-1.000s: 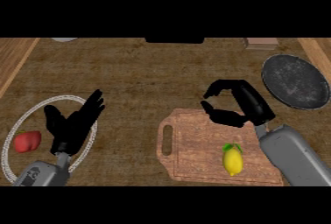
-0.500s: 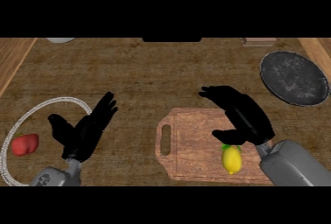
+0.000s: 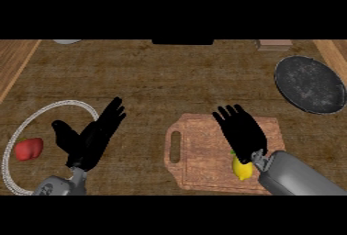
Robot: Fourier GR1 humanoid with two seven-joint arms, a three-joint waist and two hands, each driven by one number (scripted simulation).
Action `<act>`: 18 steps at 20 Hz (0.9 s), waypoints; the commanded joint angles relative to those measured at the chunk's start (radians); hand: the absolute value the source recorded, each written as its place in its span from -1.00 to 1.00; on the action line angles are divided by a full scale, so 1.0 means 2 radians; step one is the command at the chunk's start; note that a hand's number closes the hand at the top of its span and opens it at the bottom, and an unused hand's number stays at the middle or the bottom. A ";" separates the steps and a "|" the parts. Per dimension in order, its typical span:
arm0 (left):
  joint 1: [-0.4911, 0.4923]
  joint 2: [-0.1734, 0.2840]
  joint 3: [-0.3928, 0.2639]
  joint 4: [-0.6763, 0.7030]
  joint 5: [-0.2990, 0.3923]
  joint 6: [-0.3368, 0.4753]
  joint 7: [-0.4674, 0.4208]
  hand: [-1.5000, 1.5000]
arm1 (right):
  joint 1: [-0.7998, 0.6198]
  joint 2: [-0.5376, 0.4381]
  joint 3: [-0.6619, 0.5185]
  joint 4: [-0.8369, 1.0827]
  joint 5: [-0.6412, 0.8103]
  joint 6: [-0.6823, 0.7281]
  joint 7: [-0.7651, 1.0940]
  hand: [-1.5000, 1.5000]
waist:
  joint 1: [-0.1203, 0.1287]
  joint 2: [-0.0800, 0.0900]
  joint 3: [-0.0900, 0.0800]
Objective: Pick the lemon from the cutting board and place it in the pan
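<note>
1. Nearest, the lemon (image 3: 242,169) is lying at the near right part of the board (image 3: 203,151), partly tucked under the wrist of the right hand (image 3: 240,131); it is not yet being held.
2. Just above it, the right hand is hovering palm-down with fingers straight and close together, pointing away over the board, so they are pinching nothing.
3. To grasp well, I judge the hand should be drawing back toward the lemon and lowering, spreading the thumb from the fingers so they are closing on both sides of the fruit, not pushing it off the board's edge.
4. At the left, the left hand (image 3: 88,137) is resting open, fingers up, beside a red fruit (image 3: 29,148) on a plate (image 3: 64,105).
5. Farthest, the pan (image 3: 310,84) is sitting at the table's right edge, well apart from the board; the carry should be going up and rightward.
</note>
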 commanded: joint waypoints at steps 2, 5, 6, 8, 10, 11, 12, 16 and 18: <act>0.001 0.002 0.000 -0.009 0.000 0.000 0.009 0.00 | -0.024 0.070 0.043 0.013 0.006 0.178 0.141 -1.00 | 0.003 0.002 0.002; 0.008 -0.004 0.003 -0.002 -0.003 0.005 -0.002 0.00 | -0.018 0.118 0.043 0.023 -0.015 0.273 0.212 -1.00 | -0.003 0.003 0.002; -0.004 -0.001 0.005 -0.002 -0.001 -0.001 0.004 0.00 | -0.012 0.145 0.050 0.053 -0.007 0.276 0.231 -1.00 | -0.001 0.006 0.003; 0.018 0.001 0.006 -0.021 0.000 0.003 0.003 0.00 | 0.007 0.169 0.046 0.032 -0.010 0.316 0.278 -1.00 | -0.005 0.002 0.003; 0.032 -0.001 0.004 0.004 -0.008 -0.017 -0.033 0.00 | 0.021 0.209 0.041 0.059 0.005 0.310 0.306 -1.00 | -0.005 0.005 0.003; 0.006 -0.001 0.009 -0.017 -0.003 0.002 0.006 0.00 | 0.038 0.229 0.049 0.067 0.015 0.306 0.322 -1.00 | -0.007 0.004 0.004; 0.009 -0.008 0.002 -0.029 -0.014 0.017 0.010 0.00 | 0.015 0.231 0.023 0.077 0.010 0.325 0.312 -1.00 | -0.004 0.005 0.004; 0.019 -0.009 0.005 -0.013 -0.014 -0.007 -0.008 0.00 | 0.056 0.236 0.032 0.057 0.052 0.306 0.321 -1.00 | -0.008 0.005 0.004; 0.013 0.002 0.015 -0.031 -0.008 -0.007 0.013 0.00 | 0.042 0.221 0.010 0.087 0.066 0.300 0.297 -1.00 | -0.004 0.006 0.005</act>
